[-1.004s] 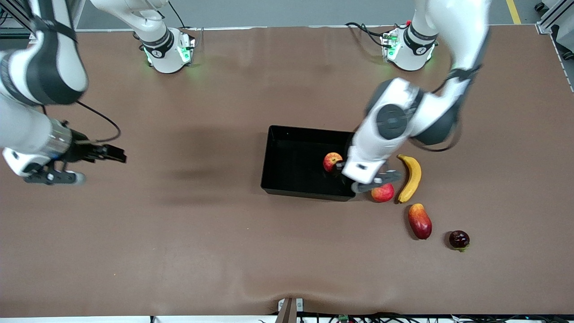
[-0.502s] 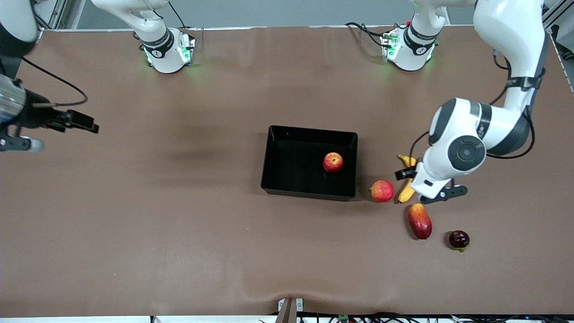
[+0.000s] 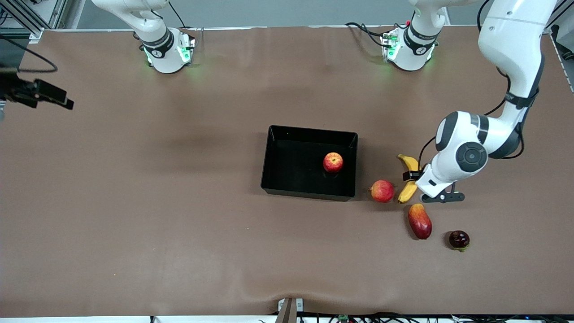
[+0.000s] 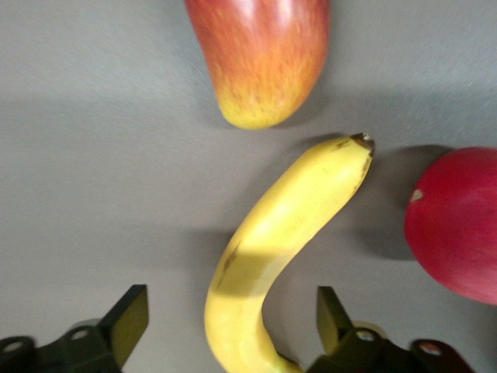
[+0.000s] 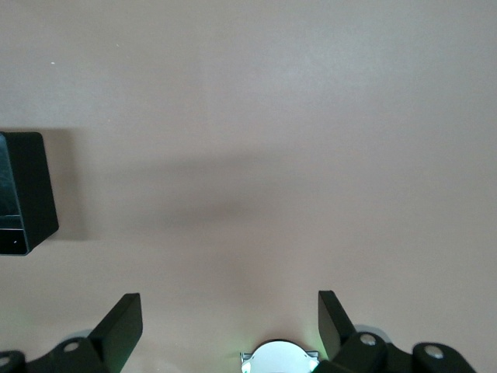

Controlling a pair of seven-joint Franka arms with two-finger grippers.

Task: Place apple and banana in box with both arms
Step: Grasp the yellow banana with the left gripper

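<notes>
The red apple (image 3: 332, 162) lies in the black box (image 3: 309, 194), near the wall at the left arm's end. Beside the box, toward that same end, the yellow banana (image 3: 406, 193) lies on the table. My left gripper (image 4: 231, 318) is low over the banana (image 4: 272, 241) and open, one finger on each side with a gap to the peel. My right gripper (image 5: 231, 318) is open and holds nothing, over bare table at the right arm's end; a corner of the box (image 5: 27, 194) shows in its wrist view.
A pinkish-red round fruit (image 3: 382, 190) sits between box and banana. A red-yellow mango-like fruit (image 3: 419, 220) and a dark purple fruit (image 3: 458, 239) lie nearer the front camera. Only the right arm's gripper (image 3: 45, 94) shows at the front view's edge.
The left arm swung from over the box to the banana and came down around it; the apple stayed in the box. The right arm drew back toward its end of the table.
</notes>
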